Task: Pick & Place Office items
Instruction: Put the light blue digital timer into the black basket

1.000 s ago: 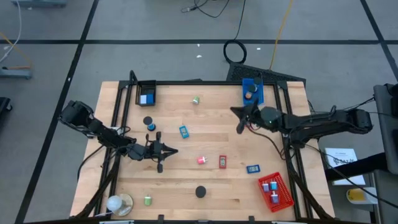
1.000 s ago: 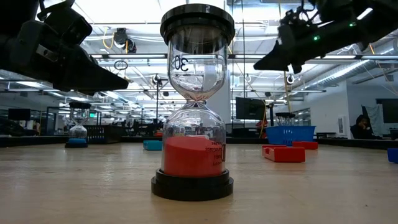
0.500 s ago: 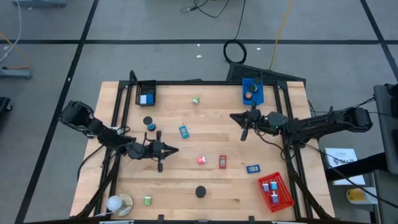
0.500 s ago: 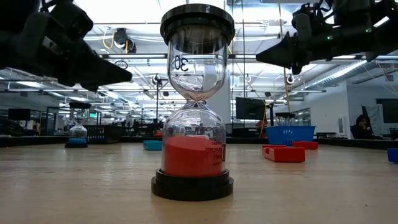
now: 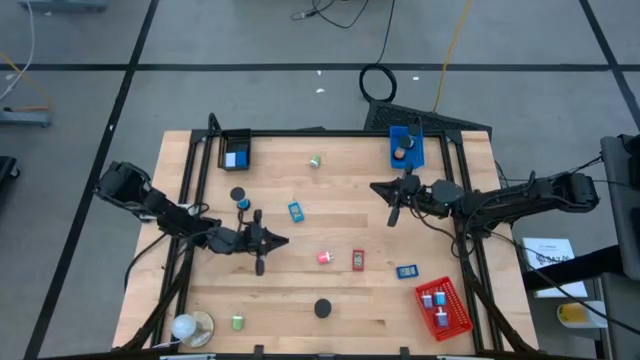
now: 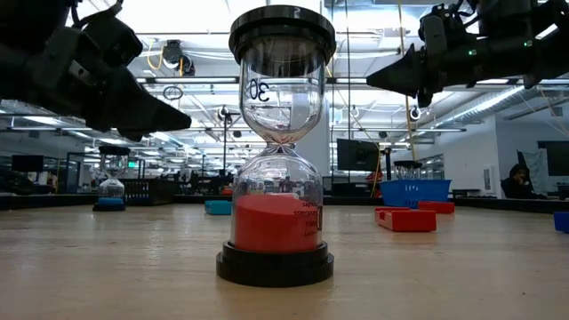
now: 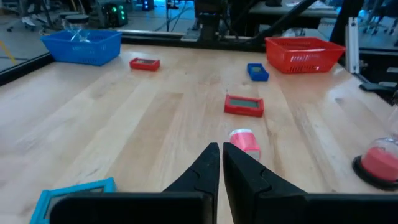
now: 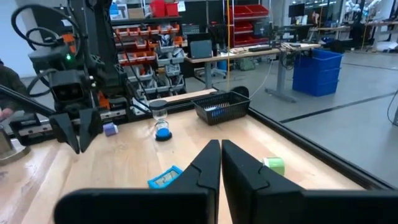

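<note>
— Where are the arms?

— The left gripper (image 5: 276, 242) hangs over the table's middle-left, fingers pinched together, empty. A pink roll (image 5: 324, 258) and a red block (image 5: 358, 260) lie just past it.

— The other?

— The right gripper (image 5: 381, 187) is closed on nothing, above the boards near the blue tray (image 5: 417, 152). A red hourglass (image 6: 277, 151) stands near the front edge.

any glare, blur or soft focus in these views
Low view: bright ceiling lights blow out behind the red-sand hourglass, which is sharp; both arms overhead are dark silhouettes. Left wrist view: the left end effector close to the lens looks soft, the pink roll slightly blurred. Right wrist view: the right end effector is soft too. High view: even light, weak shadows.
</note>
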Controlling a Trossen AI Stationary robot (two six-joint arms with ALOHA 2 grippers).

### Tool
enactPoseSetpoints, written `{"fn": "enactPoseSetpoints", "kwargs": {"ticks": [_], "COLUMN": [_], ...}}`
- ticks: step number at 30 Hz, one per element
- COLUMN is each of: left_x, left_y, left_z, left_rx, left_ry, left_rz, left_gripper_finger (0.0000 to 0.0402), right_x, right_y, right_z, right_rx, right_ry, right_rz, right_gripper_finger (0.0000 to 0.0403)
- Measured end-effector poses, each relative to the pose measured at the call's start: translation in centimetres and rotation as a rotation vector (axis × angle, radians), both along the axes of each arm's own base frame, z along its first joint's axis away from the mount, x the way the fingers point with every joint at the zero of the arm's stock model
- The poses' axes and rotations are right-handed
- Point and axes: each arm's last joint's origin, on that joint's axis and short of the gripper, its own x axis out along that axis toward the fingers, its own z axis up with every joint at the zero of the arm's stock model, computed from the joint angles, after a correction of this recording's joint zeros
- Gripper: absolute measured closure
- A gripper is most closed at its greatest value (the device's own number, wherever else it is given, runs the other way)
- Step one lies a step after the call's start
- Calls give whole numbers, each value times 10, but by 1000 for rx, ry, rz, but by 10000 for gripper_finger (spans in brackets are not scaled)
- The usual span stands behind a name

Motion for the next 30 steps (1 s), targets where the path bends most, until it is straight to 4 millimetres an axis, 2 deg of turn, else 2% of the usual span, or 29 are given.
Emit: {"fn": "enactPoseSetpoints", "kwargs": {"ticks": [6, 11, 21, 25, 30], "left_x": [8, 19, 19, 18, 24], "left_y": [-2, -7, -10, -17, -30], "left_z": [1, 5, 5, 8, 18], "left_rx": [14, 54, 55, 67, 72], "left_ry": [59, 138, 141, 131, 120], "left_rz": [52, 51, 67, 58, 20], "left_gripper_finger": [377, 397, 394, 398, 388], "right_x": [0, 0, 0, 2, 16], "right_y": [0, 0, 1, 8, 25], "right_z": [3, 2, 3, 4, 20], "right_rx": [-5, -5, 0, 3, -5], "right_ry": [-26, -23, -27, -15, 53], "right_rz": [1, 1, 8, 41, 118], "right_gripper_finger": [402, 402, 402, 402, 402]}}
